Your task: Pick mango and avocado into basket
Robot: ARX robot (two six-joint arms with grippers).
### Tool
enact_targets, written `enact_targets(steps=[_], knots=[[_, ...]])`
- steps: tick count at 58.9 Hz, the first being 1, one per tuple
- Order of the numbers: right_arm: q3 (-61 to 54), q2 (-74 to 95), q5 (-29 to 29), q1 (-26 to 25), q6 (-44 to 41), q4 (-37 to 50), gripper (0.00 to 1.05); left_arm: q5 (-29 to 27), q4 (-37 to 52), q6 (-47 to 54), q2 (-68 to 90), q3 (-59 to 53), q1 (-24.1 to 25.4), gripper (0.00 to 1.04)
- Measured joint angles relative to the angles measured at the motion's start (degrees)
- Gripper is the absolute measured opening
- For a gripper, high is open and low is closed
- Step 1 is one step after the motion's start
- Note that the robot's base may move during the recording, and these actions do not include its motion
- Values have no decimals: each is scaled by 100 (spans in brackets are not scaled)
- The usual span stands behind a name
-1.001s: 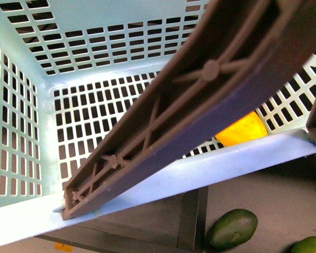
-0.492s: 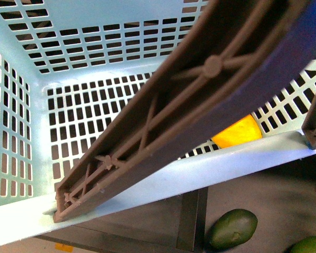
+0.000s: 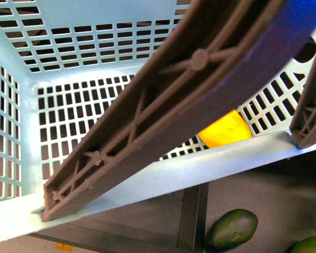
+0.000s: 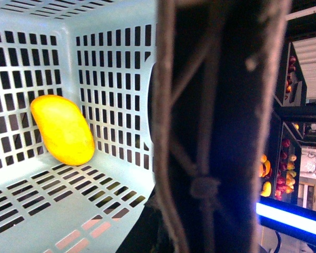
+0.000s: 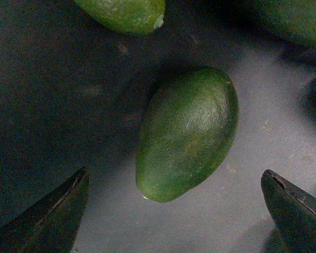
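The light turquoise basket (image 3: 21,105) fills the front view, its brown ribbed handle (image 3: 200,60) slanting across it. My left gripper (image 4: 166,237) is shut on that handle (image 4: 210,105), and its fingers are mostly lost in the dark behind it. The yellow-orange mango (image 3: 225,129) lies inside the basket against a slotted wall (image 4: 63,129). The dark green avocado (image 3: 233,228) rests on the grey surface below the basket's near rim. My right gripper (image 5: 175,173) hangs open over the avocado (image 5: 187,132), one fingertip on each side of its narrow end and not touching it.
A paler green fruit (image 3: 310,245) lies just right of the avocado, and green fruits (image 5: 124,13) (image 5: 295,21) sit close beyond it. A dark frame bar (image 3: 192,221) runs under the basket. Shelves of fruit (image 4: 284,158) stand behind the handle.
The basket and its handle have shifted left and slightly up in the front view, carrying the mango along. The avocado has stayed put.
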Motion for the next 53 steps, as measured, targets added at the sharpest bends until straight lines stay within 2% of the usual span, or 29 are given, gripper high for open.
enact_targets(steps=[25,53], knots=[[345,385,-15,20,286,96,96,-20,0,2,0,0,0,4],[1012,776,42,63,308,-238,96,0,0,0,0,0,0,4]])
